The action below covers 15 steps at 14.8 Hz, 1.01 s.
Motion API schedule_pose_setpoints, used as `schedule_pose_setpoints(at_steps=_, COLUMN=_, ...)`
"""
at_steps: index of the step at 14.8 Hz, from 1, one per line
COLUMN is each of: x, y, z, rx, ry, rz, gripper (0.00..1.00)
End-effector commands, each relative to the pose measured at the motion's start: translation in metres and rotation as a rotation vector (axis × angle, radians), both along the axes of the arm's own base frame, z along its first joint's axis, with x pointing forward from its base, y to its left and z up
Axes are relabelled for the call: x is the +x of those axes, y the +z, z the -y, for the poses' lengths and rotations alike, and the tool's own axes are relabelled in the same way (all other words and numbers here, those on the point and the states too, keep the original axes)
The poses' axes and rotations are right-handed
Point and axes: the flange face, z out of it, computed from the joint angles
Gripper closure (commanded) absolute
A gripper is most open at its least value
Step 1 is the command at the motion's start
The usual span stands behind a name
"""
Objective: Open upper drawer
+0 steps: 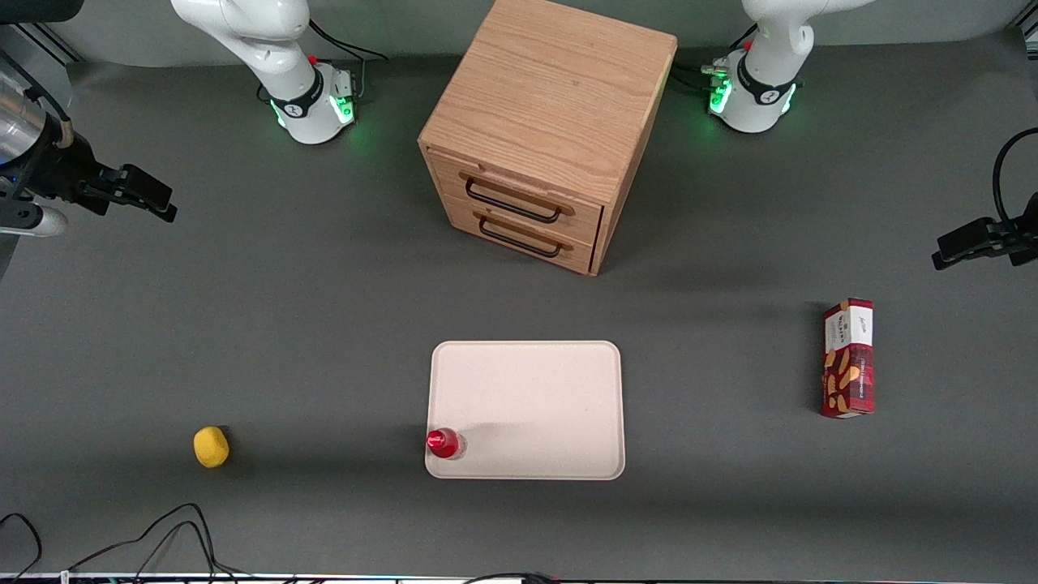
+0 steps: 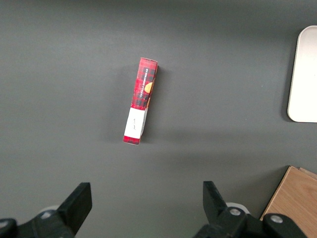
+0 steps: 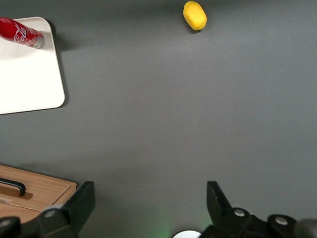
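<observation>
The wooden cabinet (image 1: 551, 97) stands at the middle of the table, farther from the front camera than the tray. Its upper drawer (image 1: 568, 212) is shut, with a thin black wire handle (image 1: 512, 203). The lower drawer (image 1: 577, 254) below it is shut too. My gripper (image 1: 154, 199) hangs above the bare table toward the working arm's end, well apart from the cabinet. It is open and empty, with its fingers (image 3: 81, 201) wide apart in the right wrist view (image 3: 149, 191). That view also shows a corner of the cabinet (image 3: 44, 187) with part of a black handle (image 3: 12, 186).
A white tray (image 1: 527, 381) lies nearer the front camera than the cabinet, with a red can (image 1: 443, 443) on its corner. A yellow lemon (image 1: 211, 447) lies toward the working arm's end. A red biscuit box (image 1: 848, 358) lies toward the parked arm's end. Cables (image 1: 162, 535) run along the front edge.
</observation>
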Motion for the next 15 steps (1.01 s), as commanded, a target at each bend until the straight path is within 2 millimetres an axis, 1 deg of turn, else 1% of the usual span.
schedule_pose_setpoints(at_steps=1, x=-0.006, y=0.002, z=0.001, rx=0.016, ry=-0.015, rz=0.016, gripper=0.00)
schedule_pose_setpoints(at_steps=3, x=-0.006, y=0.003, z=0.000, rx=0.016, ry=-0.014, rz=0.020, gripper=0.00)
schedule_pose_setpoints(at_steps=6, x=-0.004, y=-0.003, z=-0.003, rx=0.020, ry=-0.008, rz=0.014, gripper=0.00)
schedule_pose_setpoints(at_steps=9, x=-0.002, y=-0.001, z=-0.015, rx=0.074, ry=0.005, rz=0.028, gripper=0.00)
schedule_pose_setpoints(at_steps=10, x=0.002, y=-0.002, z=-0.022, rx=0.090, ry=0.016, rz=0.044, gripper=0.00)
schedule_pose_setpoints(at_steps=11, x=0.003, y=-0.003, z=-0.036, rx=0.099, ry=0.043, rz=0.057, gripper=0.00)
schedule_pose_setpoints(at_steps=12, x=0.002, y=-0.003, z=-0.046, rx=0.117, ry=0.091, rz=0.055, gripper=0.00)
schedule_pose_setpoints(at_steps=14, x=0.000, y=-0.003, z=-0.060, rx=0.235, ry=0.256, rz=0.054, gripper=0.00)
schedule_pose_setpoints(at_steps=15, x=-0.001, y=-0.003, z=-0.067, rx=0.252, ry=0.280, rz=0.053, gripper=0.00)
